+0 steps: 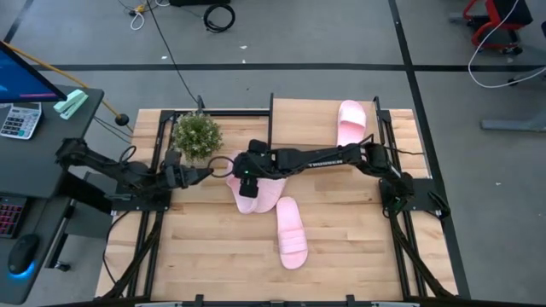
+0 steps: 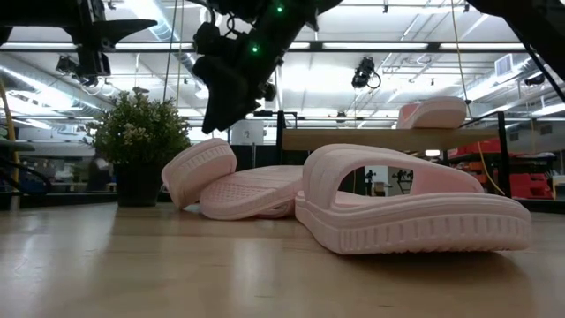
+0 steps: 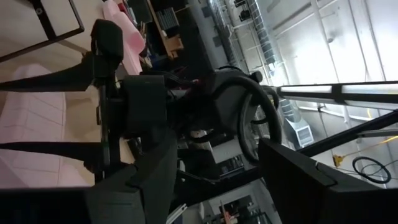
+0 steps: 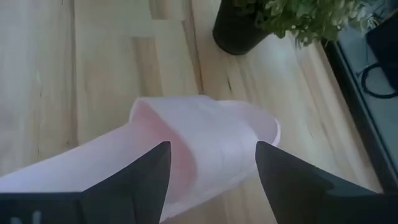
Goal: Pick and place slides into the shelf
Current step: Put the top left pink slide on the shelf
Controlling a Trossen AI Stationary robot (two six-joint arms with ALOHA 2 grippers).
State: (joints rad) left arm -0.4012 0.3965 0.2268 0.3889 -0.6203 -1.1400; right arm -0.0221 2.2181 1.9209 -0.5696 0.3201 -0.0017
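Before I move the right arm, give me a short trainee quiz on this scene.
1. How many slides lie on the shelf?
2. True or false: the right pincer is shut on a slide.
3. What stands near the pile? A plant, B bottle, C box.

Key:
1. One.
2. False. It is open, just above a slide.
3. A.
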